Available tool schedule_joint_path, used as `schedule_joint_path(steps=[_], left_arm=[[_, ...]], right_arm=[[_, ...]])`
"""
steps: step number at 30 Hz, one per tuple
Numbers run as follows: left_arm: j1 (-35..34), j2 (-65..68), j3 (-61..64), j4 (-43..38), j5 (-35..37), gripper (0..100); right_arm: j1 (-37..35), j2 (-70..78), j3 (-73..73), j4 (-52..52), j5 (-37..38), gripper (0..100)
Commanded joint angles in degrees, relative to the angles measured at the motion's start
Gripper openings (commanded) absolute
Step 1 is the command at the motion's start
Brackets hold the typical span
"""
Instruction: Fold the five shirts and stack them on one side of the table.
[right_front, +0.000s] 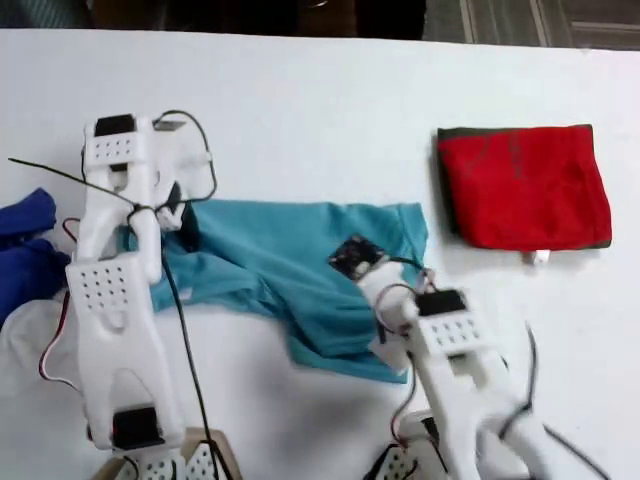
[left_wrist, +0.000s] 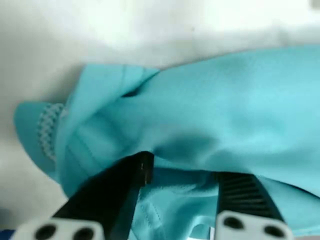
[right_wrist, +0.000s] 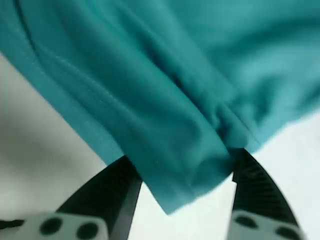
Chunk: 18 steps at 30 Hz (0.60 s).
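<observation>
The folding of the teal shirt (right_front: 290, 260) is the step in hand. It is lying crumpled across the middle of the high view on the white table (right_front: 330, 100), partly bunched, with a loose flap trailing toward the lower centre. One folded red shirt (right_front: 525, 185) is already sitting at the upper right, well apart from it. A blue shirt (right_front: 25, 240) is waiting in a heap at the left edge, so most of the job looks undone.

The left gripper (right_front: 172, 215) is standing over the shirt's left end. In its own wrist view the two dark fingers (left_wrist: 122, 187) are spread wide with teal cloth lying between and beneath them, near a ribbed edge that may be the collar or a cuff. They are not pinching anything yet. The right gripper (right_front: 355, 258) is sitting over the right-hand middle of the shirt. Its wrist view shows the jaws also wide apart, straddling a thick doubled fold of the fabric, with nothing clamped.

The next move seems to call for both pincers closing on the cloth they are straddling, each catching all the layers. After that, a matched lift and carry-over would lay the shirt flat or doubled. With the fabric this rumpled, one layer slipping free looks like the likely trouble.
</observation>
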Motion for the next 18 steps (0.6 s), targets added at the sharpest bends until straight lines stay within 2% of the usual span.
schedule_joint_path(steps=[1,4,10,18], left_arm=[[-1.76,0.26,-1.63,0.18,0.97,23],[-1.85,0.35,-1.63,0.35,0.97,23],[-1.85,0.35,-1.63,0.35,0.97,23],[-1.76,0.35,-1.71,0.26,0.97,23]], right_arm=[[-1.8,10.51,-8.09,1.27,-2.99,26.1],[-1.89,13.85,-15.3,7.52,-4.22,26.1],[-2.15,10.86,-25.67,20.88,-4.13,26.1],[-1.89,4.7,-27.52,27.38,-4.22,25.9]])
